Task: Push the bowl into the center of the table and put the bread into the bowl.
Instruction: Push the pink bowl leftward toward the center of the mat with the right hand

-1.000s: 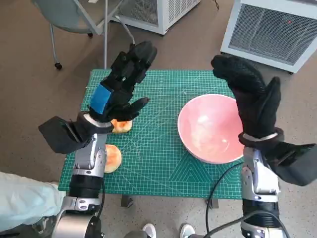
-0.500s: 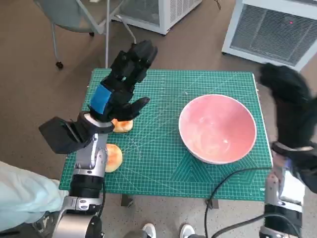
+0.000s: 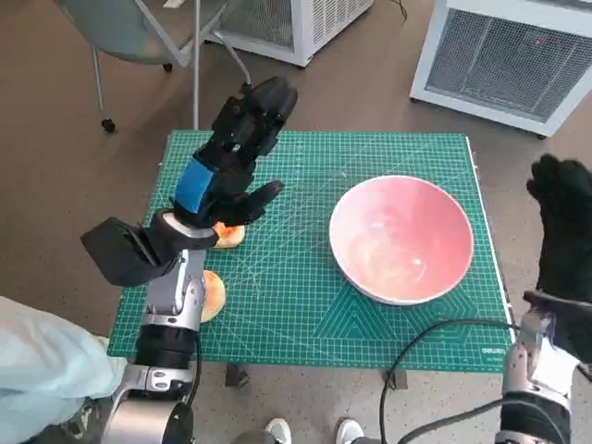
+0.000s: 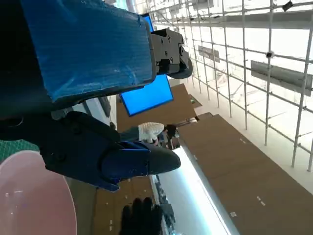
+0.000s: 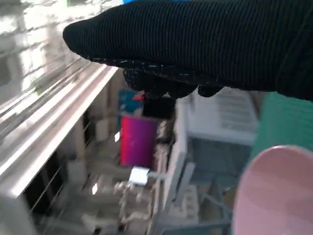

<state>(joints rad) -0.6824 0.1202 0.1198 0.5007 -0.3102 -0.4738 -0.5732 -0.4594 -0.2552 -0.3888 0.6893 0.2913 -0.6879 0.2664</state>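
Empty pink bowl upright, right of centre, bread far left.

A pink bowl sits right of centre on the green mat, the left hand hovers open at upper left above two bread pieces, and the gloved right hand is raised off the table's right edge, holding nothing.

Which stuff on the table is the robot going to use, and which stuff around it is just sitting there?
For the job: pink bowl, two bread pieces, left hand, right hand.

Just there: green mat, chair, white units on the floor.
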